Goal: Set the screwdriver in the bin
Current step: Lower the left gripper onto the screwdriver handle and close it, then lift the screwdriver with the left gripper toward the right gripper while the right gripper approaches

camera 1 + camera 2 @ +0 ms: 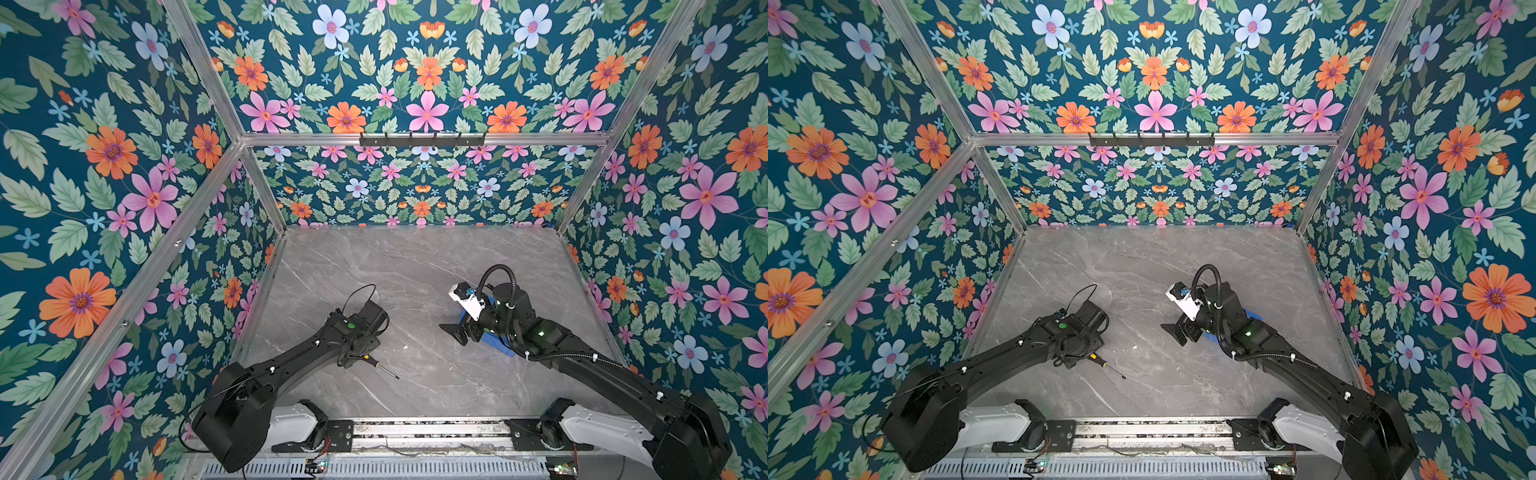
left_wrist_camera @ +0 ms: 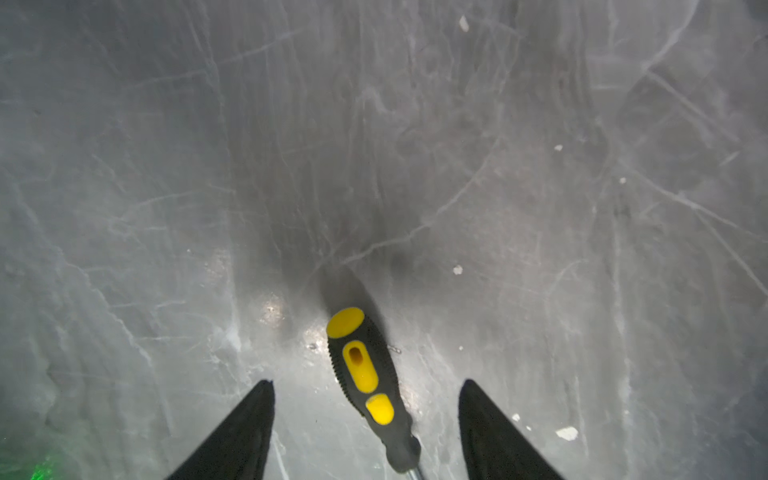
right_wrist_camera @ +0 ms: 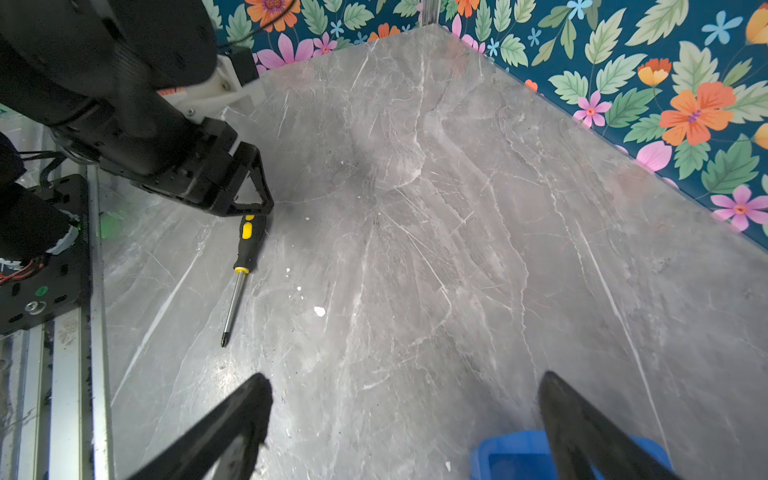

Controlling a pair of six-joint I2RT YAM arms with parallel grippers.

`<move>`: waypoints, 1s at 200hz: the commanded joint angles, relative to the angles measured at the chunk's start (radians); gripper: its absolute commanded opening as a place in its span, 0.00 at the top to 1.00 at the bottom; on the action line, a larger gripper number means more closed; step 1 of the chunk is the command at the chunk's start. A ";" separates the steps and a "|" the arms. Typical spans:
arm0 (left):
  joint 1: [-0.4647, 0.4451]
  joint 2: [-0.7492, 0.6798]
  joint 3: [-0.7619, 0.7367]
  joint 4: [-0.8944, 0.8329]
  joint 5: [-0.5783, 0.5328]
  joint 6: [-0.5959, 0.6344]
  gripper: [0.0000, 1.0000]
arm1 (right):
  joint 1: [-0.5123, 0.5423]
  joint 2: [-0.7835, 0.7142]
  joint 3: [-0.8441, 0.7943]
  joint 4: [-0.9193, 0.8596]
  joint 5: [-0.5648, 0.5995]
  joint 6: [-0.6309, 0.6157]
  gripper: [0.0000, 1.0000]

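Bin (image 3: 507,442) beneath right arm (image 1: 582,353), screwdriver (image 3: 246,249) on tabletop (image 3: 415,249)

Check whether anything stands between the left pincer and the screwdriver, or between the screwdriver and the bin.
Nothing blocks the grasp: the screwdriver handle lies between the open fingers of the left pincer. Bare table runs to the bin, but the right arm hangs over it, hiding most of it in both top views, possibly obstructing the drop.

— Tools?
— One small screwdriver (image 3: 248,241), black-and-yellow handle, thin metal shaft.
— Containers?
— One shallow bright blue plastic bin (image 3: 507,457).
— Arms?
— Two black robot arms: left arm (image 1: 291,357), right arm (image 1: 602,378).
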 commanded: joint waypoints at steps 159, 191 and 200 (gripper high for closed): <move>0.010 0.093 -0.115 0.162 0.016 0.016 0.81 | 0.002 -0.009 0.062 -0.075 -0.011 -0.027 0.01; 0.010 0.064 -0.102 0.137 -0.005 0.014 0.91 | 0.005 0.008 0.078 -0.081 -0.013 0.001 0.01; 0.010 0.055 -0.084 0.117 -0.019 0.022 0.92 | 0.003 0.013 0.082 -0.081 -0.014 0.012 0.01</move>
